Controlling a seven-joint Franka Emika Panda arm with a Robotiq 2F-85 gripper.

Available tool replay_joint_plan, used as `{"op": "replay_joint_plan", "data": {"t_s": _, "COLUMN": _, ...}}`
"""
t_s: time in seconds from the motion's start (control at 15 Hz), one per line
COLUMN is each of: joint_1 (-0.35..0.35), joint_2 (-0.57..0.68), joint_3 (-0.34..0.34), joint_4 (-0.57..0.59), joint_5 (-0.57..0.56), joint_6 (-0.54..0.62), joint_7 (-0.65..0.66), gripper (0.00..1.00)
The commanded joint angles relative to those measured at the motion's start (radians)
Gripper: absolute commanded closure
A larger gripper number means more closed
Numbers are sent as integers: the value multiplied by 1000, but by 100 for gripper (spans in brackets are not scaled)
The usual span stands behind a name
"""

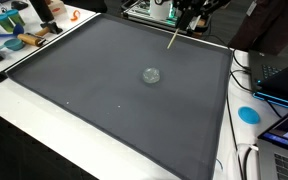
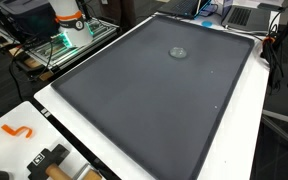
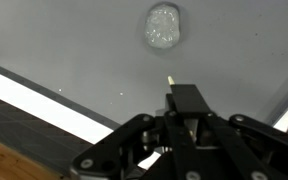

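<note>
My gripper hangs over the far edge of a large dark grey mat, shut on a thin pale wooden stick that slants down toward the mat. In the wrist view the black fingers are pressed together and only the stick's tip pokes out ahead of them. A small round clear object lies near the mat's middle, well apart from the stick. It also shows as the clear object at the top of the wrist view, and as the clear object in an exterior view that does not show the gripper.
The mat covers most of a white table. Clutter crowds one corner. A laptop, a blue disc and cables lie beside the mat. An orange hook and a black tool sit on the table. The robot base stands beyond it.
</note>
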Motion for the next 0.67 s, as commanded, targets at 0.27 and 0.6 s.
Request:
{"op": "replay_joint_plan", "data": {"t_s": 0.27, "joint_1": 84, "joint_2": 71, "joint_3": -50, "joint_4": -29, "joint_5": -159, "joint_6": 131, "joint_7": 142, "gripper": 97}}
{"op": "replay_joint_plan", "data": {"t_s": 0.6, "joint_1": 114, "joint_2": 142, "joint_3": -77, "joint_4": -7, "joint_5": -164, "joint_6": 108, "joint_7": 173, "gripper": 97}}
